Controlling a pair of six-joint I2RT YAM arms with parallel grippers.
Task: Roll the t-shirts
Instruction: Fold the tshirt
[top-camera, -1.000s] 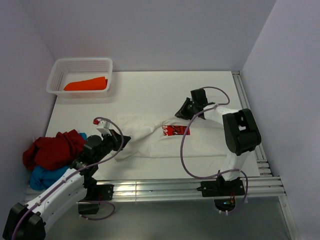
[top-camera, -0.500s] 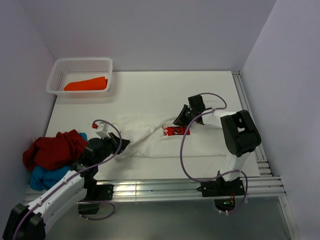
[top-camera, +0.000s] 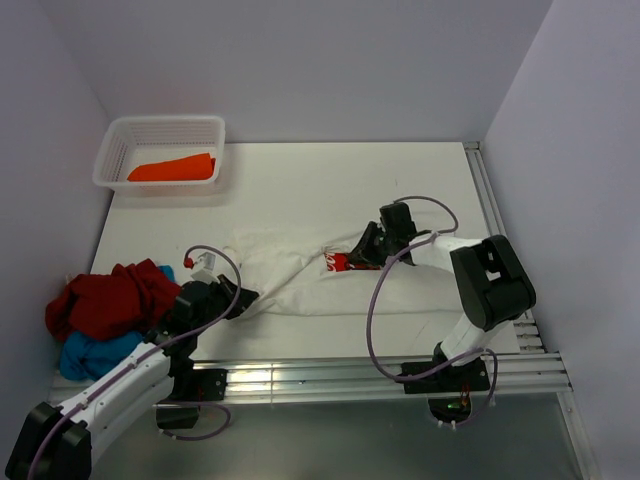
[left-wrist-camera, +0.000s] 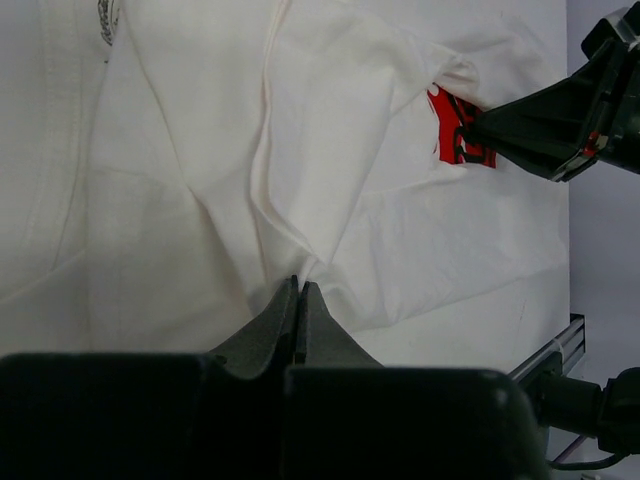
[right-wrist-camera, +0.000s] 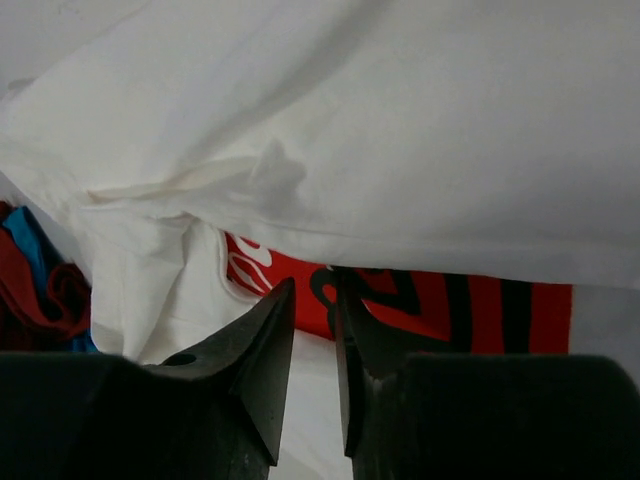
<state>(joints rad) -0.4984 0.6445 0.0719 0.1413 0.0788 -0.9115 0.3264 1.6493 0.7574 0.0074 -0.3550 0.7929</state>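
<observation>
The white t-shirt (top-camera: 300, 275) lies crumpled across the middle of the table. A fold covers most of its red print (top-camera: 337, 262), which also shows in the left wrist view (left-wrist-camera: 450, 125) and in the right wrist view (right-wrist-camera: 440, 305). My left gripper (top-camera: 244, 297) is shut on a pinch of white cloth at the shirt's near left edge (left-wrist-camera: 300, 285). My right gripper (top-camera: 353, 257) rests low at the print, under the edge of the fold. Its jaws (right-wrist-camera: 312, 290) stand a narrow gap apart, with nothing seen between them. A dark red t-shirt (top-camera: 105, 295) and a blue one (top-camera: 90, 352) lie heaped at the left.
A white perforated basket (top-camera: 115, 135) at the back left holds an orange t-shirt (top-camera: 172, 168). Metal rails run along the table's near edge (top-camera: 350, 375) and its right edge (top-camera: 495, 230). Walls close in on the left, back and right.
My left gripper has drawn back toward the near edge with the cloth. My right gripper has come nearer, and the fold now covers more of the red print.
</observation>
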